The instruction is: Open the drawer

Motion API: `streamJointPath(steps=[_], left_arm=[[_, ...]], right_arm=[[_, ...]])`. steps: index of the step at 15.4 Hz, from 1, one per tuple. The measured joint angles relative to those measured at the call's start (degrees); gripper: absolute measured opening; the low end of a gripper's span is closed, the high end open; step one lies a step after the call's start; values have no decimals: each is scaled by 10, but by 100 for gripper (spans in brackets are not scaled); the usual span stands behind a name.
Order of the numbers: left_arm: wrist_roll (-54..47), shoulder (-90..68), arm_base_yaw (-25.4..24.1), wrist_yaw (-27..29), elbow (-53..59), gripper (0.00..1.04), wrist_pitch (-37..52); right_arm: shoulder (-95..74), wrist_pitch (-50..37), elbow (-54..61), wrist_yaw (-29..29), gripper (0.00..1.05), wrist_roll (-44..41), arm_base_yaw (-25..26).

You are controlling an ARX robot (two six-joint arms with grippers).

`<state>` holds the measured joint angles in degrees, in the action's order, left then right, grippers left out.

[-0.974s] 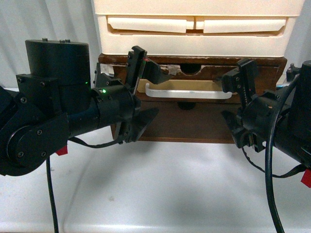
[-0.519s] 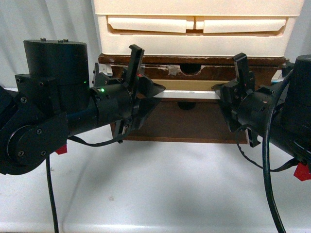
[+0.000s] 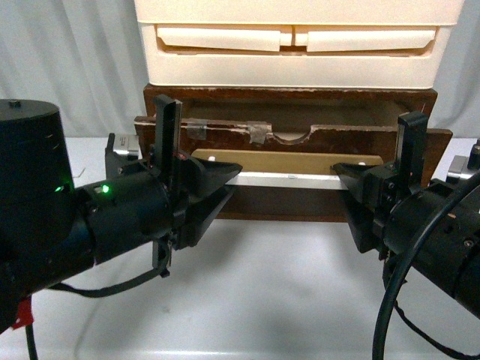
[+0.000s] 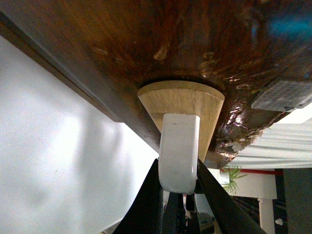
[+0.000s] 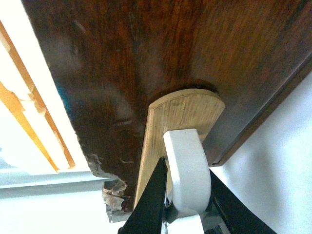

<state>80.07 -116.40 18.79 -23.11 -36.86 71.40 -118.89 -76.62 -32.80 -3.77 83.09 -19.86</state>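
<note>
The wide dark brown wooden drawer (image 3: 315, 139) stands pulled partly out of its cabinet, with tape scraps and a semicircular notch on its top edge. Its white bar handle (image 3: 289, 180) sits on a tan oval plate (image 3: 289, 160). My left gripper (image 3: 225, 180) is shut on the handle's left end. My right gripper (image 3: 346, 180) is shut on its right end. In the left wrist view the black fingers (image 4: 148, 204) clamp the white handle (image 4: 179, 153) below the tan plate (image 4: 183, 100). In the right wrist view the handle (image 5: 187, 170) sits between the fingers (image 5: 151, 202).
Cream plastic drawers (image 3: 296, 41) stand stacked on top of the wooden cabinet. A plain dark brown panel (image 3: 289, 204) shows under the handle. The white table (image 3: 262, 300) stretches toward me. Grey curtain (image 3: 67, 67) hangs behind at left.
Both grippers have closed on the handle ends and moved back toward me. The drawer has slid out of the cabinet and its front now stands forward.
</note>
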Motion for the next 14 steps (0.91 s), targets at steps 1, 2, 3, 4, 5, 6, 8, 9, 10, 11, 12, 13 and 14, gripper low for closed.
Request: streamJointPath(steps=[1,2,3,4,5,6,8,9,10,11,12,13,14], left_arm=[[0,3,3,4,17,13,9],[4,12,6,9,41,13,13],[6,19,8,15,61,13,15],[10,23,8,21,77,13,22],[10,30,8,22,93,13,20],[12,30,8,20,108,19,21],[-13,52,8,8,141,38,18],[-27,67,8,0,141,47,7],[-47,81,7,0,140,56,-5],[-82,110,7,1,133,65,-40],[-126,151,7,12,122,74,-92],[-169,196,4,10,108,83,-137],[-238,255,5,19,96,94,-211]], right_arm=[[4,-5,15,4,15,3,-6],[7,-9,32,9,15,4,-15],[8,-12,49,10,15,9,-25],[9,-16,64,14,15,12,-35],[9,-19,78,13,15,16,-42],[9,-16,89,12,21,2,-43],[6,-2,113,20,40,-26,-49],[10,10,118,31,50,-37,-49],[19,20,122,34,59,-56,-46],[36,27,126,34,69,-83,-40],[63,30,135,32,78,-107,-32],[104,32,146,19,89,-134,-20],[149,33,152,14,98,-169,-12]])
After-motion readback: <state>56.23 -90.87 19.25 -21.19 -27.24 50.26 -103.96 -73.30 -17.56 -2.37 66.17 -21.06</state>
